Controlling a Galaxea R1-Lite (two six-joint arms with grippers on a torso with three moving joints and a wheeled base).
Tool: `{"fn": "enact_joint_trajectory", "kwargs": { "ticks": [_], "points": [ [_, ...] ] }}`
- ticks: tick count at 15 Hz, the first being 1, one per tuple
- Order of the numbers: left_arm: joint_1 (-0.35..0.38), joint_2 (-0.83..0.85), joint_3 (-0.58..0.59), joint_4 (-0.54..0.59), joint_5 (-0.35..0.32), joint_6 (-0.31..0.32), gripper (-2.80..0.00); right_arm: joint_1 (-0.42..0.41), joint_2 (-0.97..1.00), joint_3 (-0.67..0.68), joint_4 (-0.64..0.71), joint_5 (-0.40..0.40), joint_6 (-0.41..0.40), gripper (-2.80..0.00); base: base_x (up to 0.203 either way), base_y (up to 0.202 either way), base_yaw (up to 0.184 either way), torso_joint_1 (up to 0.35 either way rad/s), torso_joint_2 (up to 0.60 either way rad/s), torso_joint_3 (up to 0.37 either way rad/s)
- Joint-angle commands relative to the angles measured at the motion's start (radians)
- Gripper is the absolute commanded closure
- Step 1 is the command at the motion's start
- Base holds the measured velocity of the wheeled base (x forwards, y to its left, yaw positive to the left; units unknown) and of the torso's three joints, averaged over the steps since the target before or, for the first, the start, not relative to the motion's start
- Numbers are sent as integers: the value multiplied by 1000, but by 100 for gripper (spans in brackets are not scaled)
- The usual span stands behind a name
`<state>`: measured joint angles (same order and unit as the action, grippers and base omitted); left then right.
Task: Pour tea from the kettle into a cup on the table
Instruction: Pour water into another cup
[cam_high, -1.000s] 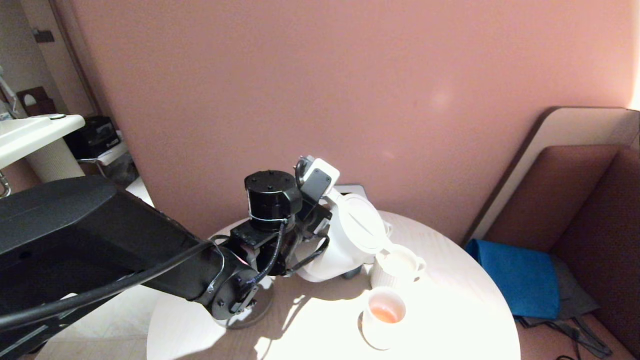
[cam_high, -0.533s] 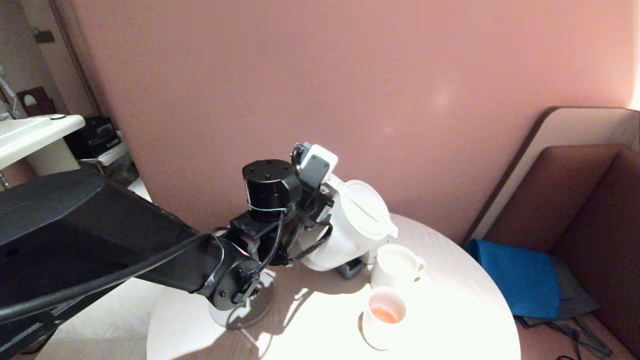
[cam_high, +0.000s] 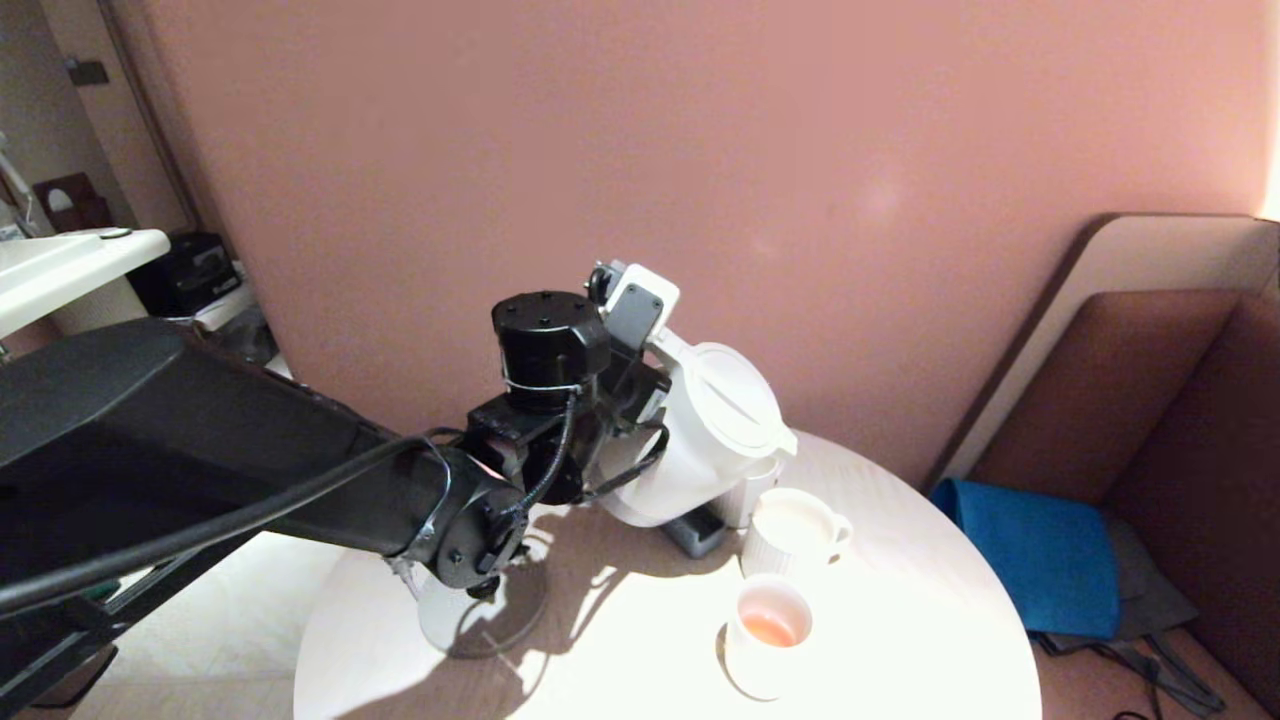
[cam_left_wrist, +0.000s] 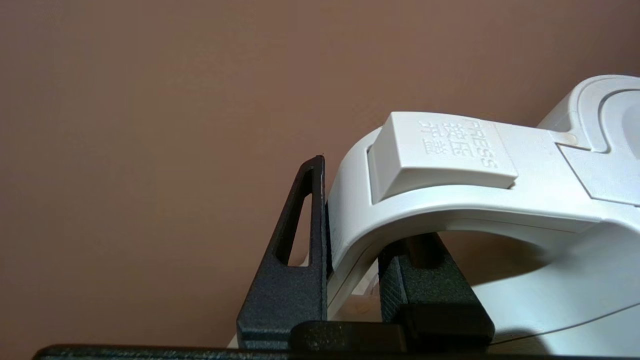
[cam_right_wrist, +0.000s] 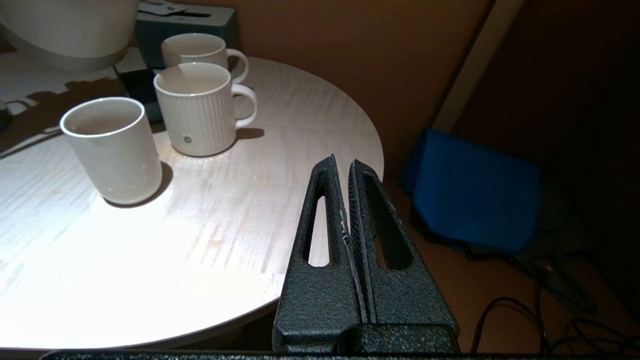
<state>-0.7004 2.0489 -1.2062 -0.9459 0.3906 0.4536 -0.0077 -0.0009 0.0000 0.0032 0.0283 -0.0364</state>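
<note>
I see the table (cam_high: 900, 600) first, then the kettle (cam_high: 715, 440) lifted above its far side, tipped spout-down toward the ribbed mug (cam_high: 795, 535). My left gripper (cam_left_wrist: 350, 260) is clamped on the kettle's loop handle, on the side opposite the spout. The plain cup (cam_high: 768, 640) with tea (cam_high: 770, 628) stands nearer me. My right gripper (cam_right_wrist: 347, 200) idles pinched together off the table's edge.

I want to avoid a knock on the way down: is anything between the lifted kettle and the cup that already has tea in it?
Yes. The ribbed mug stands just below the kettle spout, between it and the plain cup nearer the robot. Another mug sits behind it. The left gripper holds the kettle by its handle; the right gripper is off the table edge.
</note>
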Motion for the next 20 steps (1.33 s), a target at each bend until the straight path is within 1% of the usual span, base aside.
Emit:
{"fn": "enact_joint_trajectory", "kwargs": {
  "ticks": [1,4,7,9,14,16,20],
  "points": [
    [-1,8,-22,-1,2,3,0,0,1,0,0,1,0,0,0,0,0,0,0,0],
    [-1,10,-48,16,4,9,0,0,1,0,0,1,0,0,0,0,0,0,0,0],
    [-2,3,-107,78,4,12,0,-1,1,0,0,1,0,0,0,0,0,0,0,0],
    [-2,0,-130,100,4,25,0,0,1,0,0,1,0,0,0,0,0,0,0,0],
    [-5,8,-134,102,2,51,0,0,1,0,0,1,0,0,0,0,0,0,0,0],
    [-5,11,-136,107,2,74,0,0,1,0,0,1,0,0,0,0,0,0,0,0],
    [-17,17,-140,107,2,98,0,0,1,0,0,1,0,0,0,0,0,0,0,0]
  ]
}}
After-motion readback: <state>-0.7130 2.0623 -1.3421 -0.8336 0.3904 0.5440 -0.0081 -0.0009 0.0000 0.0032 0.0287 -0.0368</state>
